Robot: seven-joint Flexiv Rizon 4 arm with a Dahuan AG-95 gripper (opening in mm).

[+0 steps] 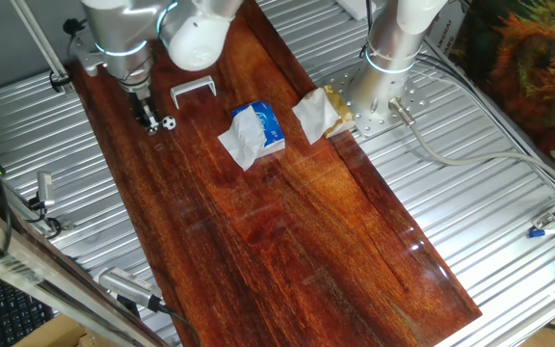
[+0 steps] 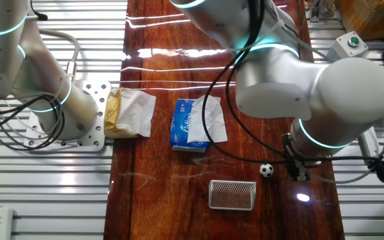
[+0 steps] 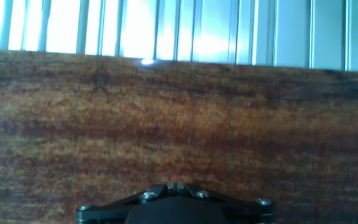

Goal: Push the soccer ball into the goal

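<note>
The soccer ball [image 1: 168, 123] is a tiny white ball with black patches on the dark wooden board. It also shows in the other fixed view [image 2: 266, 170]. The goal [image 1: 193, 92] is a small white-grey bracket standing just beyond the ball; in the other fixed view the goal [image 2: 232, 195] lies below and left of the ball. My gripper [image 1: 150, 122] is shut and empty, its tips down at the board right beside the ball, on the side away from the blue packet. In the other fixed view the gripper [image 2: 299, 173] is right of the ball. The hand view shows wood and ribbed metal; ball and goal are out of it.
A blue packet with white tissue [image 1: 256, 133] lies mid-board, crumpled white-and-tan paper [image 1: 322, 114] beside it near a second arm's base [image 1: 379, 96]. The board [image 1: 287, 231] sits on ribbed metal; its edge is close to the left of my gripper.
</note>
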